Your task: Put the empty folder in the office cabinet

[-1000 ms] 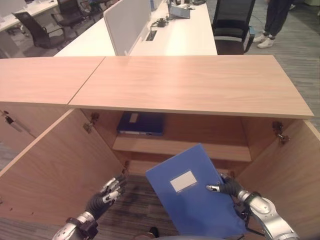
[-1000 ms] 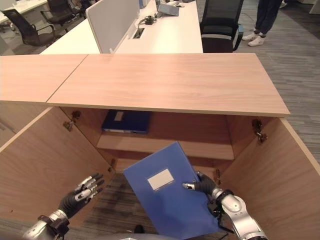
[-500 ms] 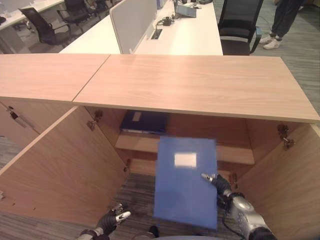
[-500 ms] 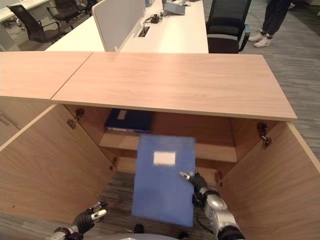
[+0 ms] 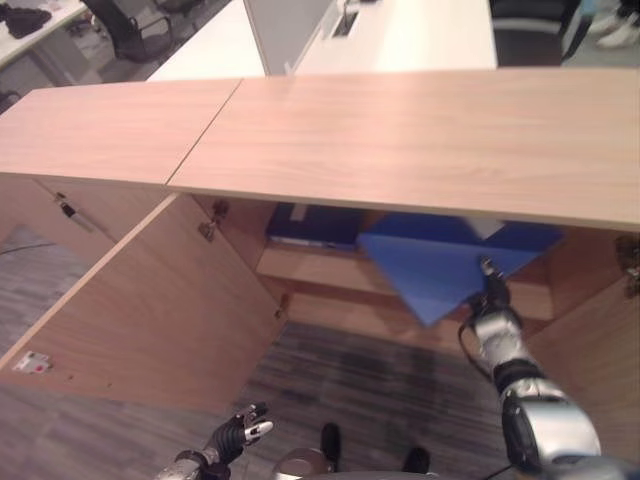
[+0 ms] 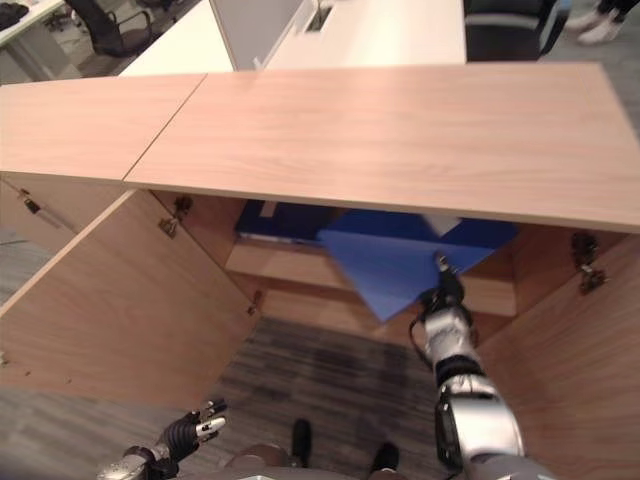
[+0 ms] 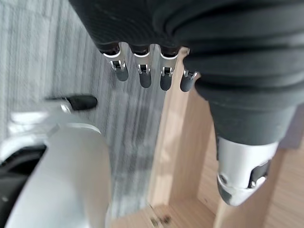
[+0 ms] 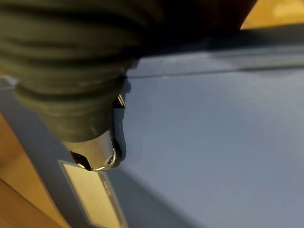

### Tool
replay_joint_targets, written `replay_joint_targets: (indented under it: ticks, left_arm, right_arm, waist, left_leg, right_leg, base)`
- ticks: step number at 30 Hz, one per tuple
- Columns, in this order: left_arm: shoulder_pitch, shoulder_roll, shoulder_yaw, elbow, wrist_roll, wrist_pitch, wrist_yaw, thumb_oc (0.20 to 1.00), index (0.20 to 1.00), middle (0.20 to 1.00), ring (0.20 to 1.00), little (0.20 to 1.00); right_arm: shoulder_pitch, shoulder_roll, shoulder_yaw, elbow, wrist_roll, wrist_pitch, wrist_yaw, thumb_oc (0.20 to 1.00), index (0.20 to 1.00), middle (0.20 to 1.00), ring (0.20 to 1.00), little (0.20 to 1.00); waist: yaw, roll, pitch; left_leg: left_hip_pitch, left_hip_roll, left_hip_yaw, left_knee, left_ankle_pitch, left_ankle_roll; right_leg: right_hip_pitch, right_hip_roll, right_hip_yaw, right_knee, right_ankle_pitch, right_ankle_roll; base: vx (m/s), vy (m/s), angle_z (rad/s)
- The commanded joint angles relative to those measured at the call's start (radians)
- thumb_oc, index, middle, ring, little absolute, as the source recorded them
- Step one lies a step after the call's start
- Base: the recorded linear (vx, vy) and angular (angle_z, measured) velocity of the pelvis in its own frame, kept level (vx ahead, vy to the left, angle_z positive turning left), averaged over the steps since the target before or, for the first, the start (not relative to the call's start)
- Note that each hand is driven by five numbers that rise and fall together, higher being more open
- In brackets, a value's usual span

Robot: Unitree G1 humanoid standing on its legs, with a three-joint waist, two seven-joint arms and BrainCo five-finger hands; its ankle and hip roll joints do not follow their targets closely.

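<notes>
folder (image 5: 440,265) moved onto cabinet (image 5: 420,130) shelf | right hand (image 5: 492,290) pinches its edge

- My left hand (image 7: 199,52) fills the upper part, dark ribbed cover over the back and wrist.
- My fingers (image 7: 145,78) hang in a row, straight and relaxed, dark tips out, holding nothing.
- My thumb (image 7: 242,175) sits apart from them, silver end showing, not touching anything.
- Past the fingers: grey striped carpet (image 7: 57,52).
- Light wooden cabinet door (image 7: 183,156) stands on edge beside the carpet, more wood panel behind the thumb.
- Small hinge or fitting (image 7: 159,220) on the wood low down, too small to tell more.
- Hand is clear of the wood, not touching it.
</notes>
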Motion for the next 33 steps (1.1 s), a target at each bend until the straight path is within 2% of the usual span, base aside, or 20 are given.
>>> replay_joint_targets:
  ticks: [1,2,7,8,12,13,14,15,17,18,19,28,33]
  left_arm:
    - [-0.080,0.044,-0.061,0.010,-0.035,-0.039,0.031,1.000,1.000,1.000,1.000,1.000]
    - [-0.099,0.046,-0.079,0.011,-0.042,-0.045,0.053,1.000,1.000,1.000,1.000,1.000]
    - [-0.133,0.045,-0.104,0.026,-0.047,-0.050,0.073,1.000,1.000,1.000,1.000,1.000]
    - [-0.149,0.059,-0.136,0.032,-0.032,-0.053,0.082,1.000,1.000,1.000,1.000,1.000]
    - [-0.166,0.075,-0.154,0.025,-0.024,-0.053,0.089,1.000,1.000,1.000,1.000,1.000]
    - [-0.179,0.087,-0.166,0.029,-0.018,-0.056,0.098,1.000,1.000,1.000,1.000,1.000]
    - [-0.182,0.086,-0.166,0.030,-0.018,-0.056,0.098,1.000,1.000,1.000,1.000,1.000]
    - [-0.186,0.092,-0.167,0.028,-0.021,-0.058,0.102,1.000,1.000,1.000,1.000,1.000]
    - [-0.197,0.105,-0.166,0.025,-0.031,-0.063,0.120,1.000,1.000,1.000,1.000,1.000]
    - [-0.199,0.104,-0.165,0.024,-0.033,-0.063,0.120,1.000,1.000,1.000,1.000,1.000]
    - [-0.208,0.112,-0.167,0.022,-0.049,-0.065,0.131,1.000,1.000,1.000,1.000,1.000]
    - [-0.224,0.139,-0.201,0.035,-0.040,-0.078,0.184,1.000,1.000,1.000,1.000,1.000]
    - [-0.226,0.156,-0.217,0.026,-0.028,-0.082,0.201,1.000,1.000,1.000,1.000,1.000]
  right_arm:
    - [-0.163,-0.041,-0.032,0.059,0.088,-0.076,-0.011,0.200,0.200,0.200,0.200,0.200]
    - [-0.260,-0.093,-0.042,0.104,0.134,-0.090,-0.036,0.200,0.200,0.200,0.200,0.200]
    - [-0.375,-0.160,-0.028,0.160,0.161,-0.096,-0.059,0.200,0.200,0.200,0.200,0.200]
    - [-0.453,-0.208,-0.010,0.189,0.181,-0.102,-0.079,0.200,0.200,0.200,0.200,0.200]
    - [-0.514,-0.245,0.021,0.212,0.184,-0.105,-0.093,0.200,0.200,0.200,0.200,0.200]
    - [-0.548,-0.257,0.036,0.219,0.184,-0.106,-0.100,0.200,0.200,0.200,0.200,0.200]
    - [-0.554,-0.259,0.038,0.222,0.184,-0.106,-0.100,0.200,0.200,0.200,0.200,0.200]
    - [-0.566,-0.268,0.048,0.222,0.182,-0.108,-0.104,0.200,0.200,0.200,0.200,0.200]
    - [-0.626,-0.287,0.080,0.223,0.175,-0.108,-0.118,0.200,0.200,0.200,0.200,0.200]
    - [-0.632,-0.288,0.083,0.225,0.176,-0.108,-0.119,0.200,0.200,0.200,0.200,0.200]
    - [-0.682,-0.297,0.106,0.228,0.186,-0.120,-0.128,0.200,0.200,0.200,0.200,0.200]
    - [-0.899,-0.292,0.205,0.195,0.201,-0.175,-0.191,0.200,0.200,0.200,0.200,0.200]
    - [-0.978,-0.327,0.260,0.182,0.202,-0.194,-0.214,0.200,0.200,0.200,0.200,0.200]
  waist:
    - [0.031,-0.054,0.061]
    - [0.041,-0.037,0.089]
    - [0.055,-0.023,0.120]
    - [0.065,-0.018,0.139]
    - [0.075,-0.014,0.138]
    - [0.076,-0.009,0.148]
    - [0.076,-0.010,0.145]
    - [0.074,-0.011,0.142]
    - [0.075,-0.009,0.141]
    - [0.075,-0.010,0.138]
    - [0.072,-0.011,0.142]
    - [0.067,-0.012,0.131]
    - [0.069,-0.014,0.115]
  left_leg:
    - [-0.016,-0.009,-0.047,0.002,-0.047,-0.037]
    - [-0.059,-0.003,-0.045,0.014,-0.034,-0.037]
    - [-0.155,0.004,-0.040,0.087,-0.039,-0.038]
    - [-0.247,0.011,-0.038,0.172,-0.068,-0.041]
    - [-0.354,0.013,-0.039,0.264,-0.102,-0.045]
    - [-0.407,0.014,-0.040,0.317,-0.116,-0.048]
    - [-0.420,0.013,-0.041,0.328,-0.121,-0.047]
    - [-0.439,0.012,-0.051,0.356,-0.152,-0.053]
    - [-0.528,0.021,-0.050,0.438,-0.187,-0.055]
    - [-0.537,0.021,-0.050,0.449,-0.196,-0.055]
    - [-0.608,0.031,-0.046,0.512,-0.217,-0.057]
    - [-0.875,0.043,-0.075,0.758,-0.308,-0.041]
    - [-0.953,0.031,-0.095,0.830,-0.336,-0.036]
  right_leg:
    - [-0.007,-0.071,0.055,0.091,-0.114,0.096]
    - [-0.062,-0.081,0.056,0.130,-0.122,0.096]
    - [-0.161,-0.102,0.069,0.210,-0.144,0.092]
    - [-0.242,-0.122,0.076,0.290,-0.171,0.088]
    - [-0.350,-0.140,0.081,0.391,-0.211,0.083]
    - [-0.404,-0.148,0.083,0.450,-0.228,0.081]
    - [-0.417,-0.151,0.084,0.462,-0.233,0.080]
    - [-0.440,-0.151,0.103,0.495,-0.265,0.086]
    - [-0.544,-0.163,0.114,0.593,-0.298,0.083]
    - [-0.554,-0.165,0.116,0.604,-0.306,0.083]
    - [-0.630,-0.178,0.126,0.673,-0.321,0.087]
    - [-0.904,-0.222,0.158,0.914,-0.402,0.079]
    - [-0.975,-0.241,0.160,0.989,-0.435,0.074]
  base:
    - [-0.15,-0.001,0.07]
    - [-0.13,-0.005,0.04]
    - [-0.08,-0.008,0.00]
    - [-0.06,-0.021,-0.04]
    - [-0.04,-0.036,-0.01]
    - [-0.01,-0.041,0.12]
    - [0.07,-0.056,0.14]
    - [0.08,-0.036,0.17]
    - [0.03,-0.031,0.23]
    - [-0.03,-0.023,0.19]
    - [-0.02,-0.032,0.06]
    - [-0.02,-0.035,0.02]
    - [0.02,-0.037,0.07]
